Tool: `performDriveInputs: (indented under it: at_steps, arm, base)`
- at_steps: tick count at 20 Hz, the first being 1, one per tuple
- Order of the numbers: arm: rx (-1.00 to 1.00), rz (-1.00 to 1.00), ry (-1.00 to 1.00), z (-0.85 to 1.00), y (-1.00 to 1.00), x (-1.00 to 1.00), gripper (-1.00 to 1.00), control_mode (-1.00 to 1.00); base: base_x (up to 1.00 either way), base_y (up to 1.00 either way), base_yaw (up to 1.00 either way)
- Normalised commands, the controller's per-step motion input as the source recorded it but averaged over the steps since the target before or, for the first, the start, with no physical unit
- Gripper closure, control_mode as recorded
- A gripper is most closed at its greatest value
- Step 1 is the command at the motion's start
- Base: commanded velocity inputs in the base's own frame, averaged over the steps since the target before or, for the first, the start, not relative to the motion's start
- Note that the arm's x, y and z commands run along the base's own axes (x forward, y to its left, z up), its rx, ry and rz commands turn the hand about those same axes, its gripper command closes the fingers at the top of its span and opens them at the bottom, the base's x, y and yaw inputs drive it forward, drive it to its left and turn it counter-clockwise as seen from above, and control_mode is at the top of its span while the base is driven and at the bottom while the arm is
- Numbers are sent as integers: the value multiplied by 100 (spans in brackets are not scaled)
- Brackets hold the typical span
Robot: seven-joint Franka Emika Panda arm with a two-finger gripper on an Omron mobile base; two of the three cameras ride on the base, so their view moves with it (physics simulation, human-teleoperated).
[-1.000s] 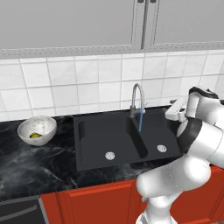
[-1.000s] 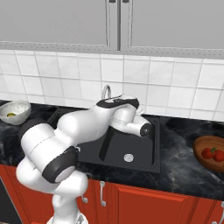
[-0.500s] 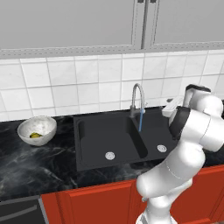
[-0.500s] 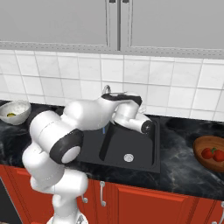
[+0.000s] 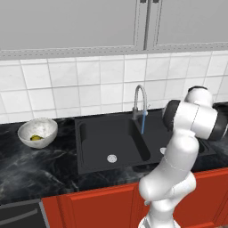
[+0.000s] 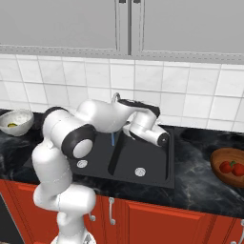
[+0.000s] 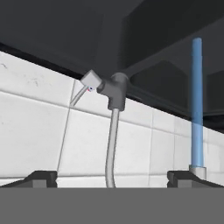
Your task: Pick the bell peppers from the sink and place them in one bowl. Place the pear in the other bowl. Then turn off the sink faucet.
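Observation:
Two red bell peppers [image 6: 225, 167] lie in a brown wooden bowl [image 6: 220, 156] on the counter right of the sink [image 6: 150, 169]. The yellow-green pear [image 5: 35, 137] lies in the white speckled bowl [image 5: 27, 128] left of the sink; this bowl [image 6: 21, 116] also stands at the far left of the right base view. Water [image 5: 143, 122] runs from the sink faucet [image 5: 139, 99]. In the rolled hand view my gripper [image 7: 116, 178] is open and empty, facing the faucet's base [image 7: 116, 89], its small side handle [image 7: 89, 81] and the blue stream [image 7: 197, 100].
The black sink [image 5: 91, 153] has a silver drain disc [image 5: 111, 158] in its left basin and another [image 6: 139, 171] in the right one. White tiled wall and grey cabinets rise behind the faucet. Dark marble counter [image 5: 31, 167] runs on both sides.
My elbow has risen and the arm has swung up over the sink's right side, with the hand turning toward the faucet. The jaws have stayed open.

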Motion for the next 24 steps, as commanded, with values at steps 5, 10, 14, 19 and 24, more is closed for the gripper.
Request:
performDriveInputs:
  at_steps: [5, 10, 14, 19, 24]
  arm:
    - [2, 2, 0, -24, -15, 40, -100, -100]
    - [3, 2, 0, -27, -1, 51, -100, -100]
    - [4, 2, 1, -23, 0, 53, -100, -100]
    - [4, 1, 2, -16, 0, 49, -100, -100]
    - [4, 0, 1, -17, 0, 46, -100, -100]
  base:
    - [0, 0, 0]
    - [0, 0, 0]
    - [0, 0, 0]
    - [0, 0, 0]
    - [0, 0, 0]
